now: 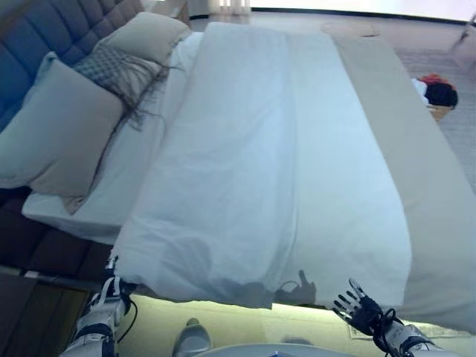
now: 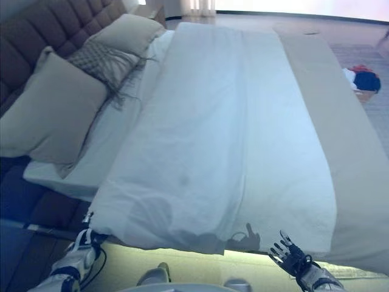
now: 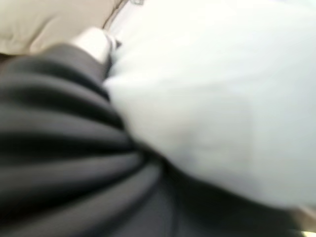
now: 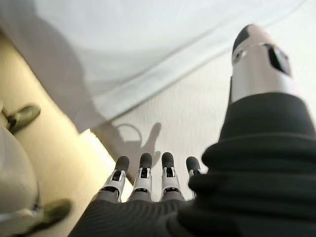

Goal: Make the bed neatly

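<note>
A white duvet [image 1: 275,163] lies spread along the bed, its near edge hanging toward me. To its right runs a beige cover [image 1: 424,186]. My left hand [image 1: 110,296] is at the duvet's near left corner, with the cloth bunched over it in the left wrist view, where a finger [image 3: 94,42] curls against the white cloth [image 3: 212,98]. My right hand [image 1: 362,309] hovers just below the duvet's near edge, fingers [image 4: 143,173] straight and spread, touching nothing.
Beige pillows [image 1: 56,130] and a grey fringed cushion [image 1: 119,71] rest at the bed's head on the left, against a tufted headboard [image 1: 44,30]. A basket of clothes [image 1: 435,93] stands on the floor beyond the bed's right side.
</note>
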Robot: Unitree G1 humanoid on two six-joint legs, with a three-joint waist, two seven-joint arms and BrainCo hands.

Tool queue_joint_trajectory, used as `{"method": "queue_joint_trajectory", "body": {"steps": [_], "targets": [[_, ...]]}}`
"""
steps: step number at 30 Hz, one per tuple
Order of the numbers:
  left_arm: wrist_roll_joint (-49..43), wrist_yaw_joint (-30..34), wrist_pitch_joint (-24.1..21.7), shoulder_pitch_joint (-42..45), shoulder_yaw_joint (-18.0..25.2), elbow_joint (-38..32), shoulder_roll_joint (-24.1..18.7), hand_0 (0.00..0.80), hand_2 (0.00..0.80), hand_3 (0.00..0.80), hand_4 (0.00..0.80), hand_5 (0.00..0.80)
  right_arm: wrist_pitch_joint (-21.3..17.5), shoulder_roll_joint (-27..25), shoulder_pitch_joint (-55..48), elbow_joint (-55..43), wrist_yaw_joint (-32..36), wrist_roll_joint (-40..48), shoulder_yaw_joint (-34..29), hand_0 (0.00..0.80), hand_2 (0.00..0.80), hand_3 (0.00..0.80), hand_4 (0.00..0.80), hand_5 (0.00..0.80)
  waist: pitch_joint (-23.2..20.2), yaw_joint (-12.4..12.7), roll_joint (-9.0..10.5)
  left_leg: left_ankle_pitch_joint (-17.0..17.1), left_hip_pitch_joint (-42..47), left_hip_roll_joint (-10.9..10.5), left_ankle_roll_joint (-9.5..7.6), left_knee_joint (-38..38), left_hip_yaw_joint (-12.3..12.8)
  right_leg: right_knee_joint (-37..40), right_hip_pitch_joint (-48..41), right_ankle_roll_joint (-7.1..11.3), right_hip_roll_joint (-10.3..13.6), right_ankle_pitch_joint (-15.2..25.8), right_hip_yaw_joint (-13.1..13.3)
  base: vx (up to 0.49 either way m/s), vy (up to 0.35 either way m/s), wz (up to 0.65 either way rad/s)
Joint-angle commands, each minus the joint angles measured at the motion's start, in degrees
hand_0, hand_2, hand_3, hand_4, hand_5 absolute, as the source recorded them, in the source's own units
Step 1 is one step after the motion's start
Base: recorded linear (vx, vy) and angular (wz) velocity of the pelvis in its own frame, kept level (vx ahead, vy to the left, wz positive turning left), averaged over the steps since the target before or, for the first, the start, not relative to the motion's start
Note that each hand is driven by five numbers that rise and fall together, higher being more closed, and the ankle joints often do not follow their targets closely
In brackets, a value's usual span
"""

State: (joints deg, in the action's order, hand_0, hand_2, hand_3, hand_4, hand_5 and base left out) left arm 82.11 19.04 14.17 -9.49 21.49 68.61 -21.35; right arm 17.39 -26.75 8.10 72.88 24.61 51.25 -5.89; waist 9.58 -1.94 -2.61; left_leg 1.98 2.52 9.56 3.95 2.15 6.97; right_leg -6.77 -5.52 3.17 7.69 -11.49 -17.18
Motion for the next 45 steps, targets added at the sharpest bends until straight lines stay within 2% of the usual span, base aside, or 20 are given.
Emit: {"method": "queue_joint_trajectory", "body": {"steps": [1,5,9,11,13,15,18,22,23,27,31,39,45], "targets": [[3.93,2.99,-2.36,4.10,4.26,1.53,-4.23,0.800,0.800,0.800,0.800,0.800,-0.17,-2.06,1.42,2.48,0.85,0.12,-1.78,0.000,0.000,0.000,0.000,0.000,-2.64,3.51,-0.55,-2.85,1.30,0.81,4.74,2.79,0.19,-6.77,1.86,2.97,5.62,2.85,0.06,-0.048,0.319,0.58],[2.13,4.47,-0.24,4.04,4.60,4.58,-6.06,0.800,0.800,0.800,0.800,0.800,0.27,-1.73,1.53,2.78,0.69,0.66,-1.75,0.000,0.000,0.000,0.000,0.000,-3.28,3.76,-0.22,-4.30,3.03,-2.32,2.87,0.20,1.01,-2.32,0.10,5.49,7.66,6.65,0.78,-0.044,0.309,0.08],[2.53,4.66,1.70,2.53,4.00,6.65,-8.13,0.800,0.800,0.800,0.800,0.800,-0.08,-1.41,1.98,3.25,0.25,1.97,-1.58,0.000,0.000,0.000,0.000,0.000,-3.81,4.19,-0.05,-5.37,3.49,-5.14,1.02,-1.30,1.70,0.83,-0.39,6.38,9.90,10.85,0.89,-0.078,0.274,0.00],[2.38,4.46,1.65,2.11,3.69,6.80,-7.89,0.800,0.800,0.800,0.800,0.800,-0.49,-0.51,2.03,2.98,0.17,2.17,-1.59,0.000,0.000,0.000,0.000,0.000,-3.86,4.62,0.15,-5.71,3.69,-6.61,0.15,-2.04,2.34,1.22,0.15,6.99,11.21,13.67,-0.10,-0.098,0.248,0.02],[2.65,4.08,1.28,2.38,4.32,6.75,-7.95,0.800,0.800,0.800,0.800,0.800,-0.12,0.28,2.22,2.57,0.40,1.38,-1.35,0.000,0.000,0.000,0.000,0.000,-3.93,5.10,0.30,-5.72,4.24,-7.35,-0.41,-3.06,4.01,0.32,1.07,7.47,11.61,14.98,-2.02,-0.098,0.207,-0.02],[1.90,3.97,1.02,2.64,5.19,6.35,-7.92,0.800,0.800,0.800,0.800,0.800,0.38,1.32,2.41,2.50,0.60,0.83,-0.72,0.000,0.000,0.000,0.000,0.000,-3.80,5.63,0.40,-5.61,4.99,-7.61,-1.05,-4.27,5.55,-2.66,1.89,7.55,10.15,13.28,-3.44,-0.090,0.147,-0.17],[0.27,4.35,0.43,2.25,4.69,5.79,-7.83,0.800,0.800,0.800,0.800,0.800,0.08,1.84,1.79,2.99,1.36,1.93,-0.04,0.000,0.000,0.000,0.000,0.000,-4.11,5.60,1.18,-5.09,4.81,-8.13,-1.80,-5.37,4.77,-3.64,2.35,6.15,4.74,9.03,-3.04,-0.054,0.023,-0.18],[0.08,4.01,0.15,1.35,3.16,4.90,-7.61,0.800,0.800,0.800,0.800,0.800,-0.57,1.92,1.64,3.07,1.73,2.76,0.07,0.000,0.000,0.000,0.000,0.000,-4.14,5.61,1.98,-4.69,4.63,-8.45,-1.81,-6.15,3.15,-1.04,1.56,5.12,2.66,8.21,-1.49,-0.033,-0.046,0.04],[-0.30,3.66,0.38,1.20,2.92,4.77,-7.51,0.000,0.000,0.000,0.000,0.000,-0.68,1.89,1.70,3.01,1.59,2.70,0.00,0.000,0.000,0.000,0.000,0.000,-4.20,5.67,2.04,-4.33,4.32,-8.31,-1.78,-6.23,3.23,-0.33,1.54,4.95,2.35,8.42,-1.67,-0.047,-0.066,0.02],[-0.65,2.42,2.03,1.88,3.03,5.35,-7.48,0.000,0.000,0.000,0.000,0.000,-0.21,1.42,1.79,2.87,1.55,1.97,-0.51,0.000,0.000,0.000,0.000,0.000,-4.09,5.84,2.20,-4.33,4.42,-7.92,-1.49,-6.21,3.72,1.43,0.58,4.65,1.68,8.10,-1.84,-0.018,-0.054,0.02],[-4.94,1.51,3.10,3.07,2.69,6.52,-6.49,0.000,0.000,0.000,0.000,0.000,-0.01,1.35,1.41,3.17,0.95,1.84,-1.28,0.000,0.000,0.000,0.000,0.000,-4.19,6.16,2.62,-4.22,4.46,-7.66,-1.20,-6.55,3.71,3.07,-0.43,4.31,0.96,8.17,-2.00,-0.009,-0.047,0.03],[-15.54,3.85,6.68,8.01,0.69,9.93,-2.99,0.000,0.000,0.000,0.000,0.000,0.17,1.40,0.01,3.77,1.38,1.88,-2.85,0.000,0.000,0.000,0.000,0.000,-4.40,7.30,3.20,-4.03,4.34,-7.47,-0.68,-7.13,3.17,6.09,-2.21,3.93,0.20,9.01,-2.86,0.004,-0.012,0.07],[-22.17,7.62,10.05,12.12,1.94,11.61,-2.62,0.000,0.000,0.000,0.000,0.000,0.25,2.01,-0.27,3.70,1.99,1.48,-3.56,0.000,0.000,0.000,0.000,0.000,-4.11,8.39,3.05,-3.99,4.12,-7.53,-0.62,-7.15,2.79,6.74,-2.82,3.84,0.08,9.27,-3.73,-0.003,-0.008,0.12]]}}
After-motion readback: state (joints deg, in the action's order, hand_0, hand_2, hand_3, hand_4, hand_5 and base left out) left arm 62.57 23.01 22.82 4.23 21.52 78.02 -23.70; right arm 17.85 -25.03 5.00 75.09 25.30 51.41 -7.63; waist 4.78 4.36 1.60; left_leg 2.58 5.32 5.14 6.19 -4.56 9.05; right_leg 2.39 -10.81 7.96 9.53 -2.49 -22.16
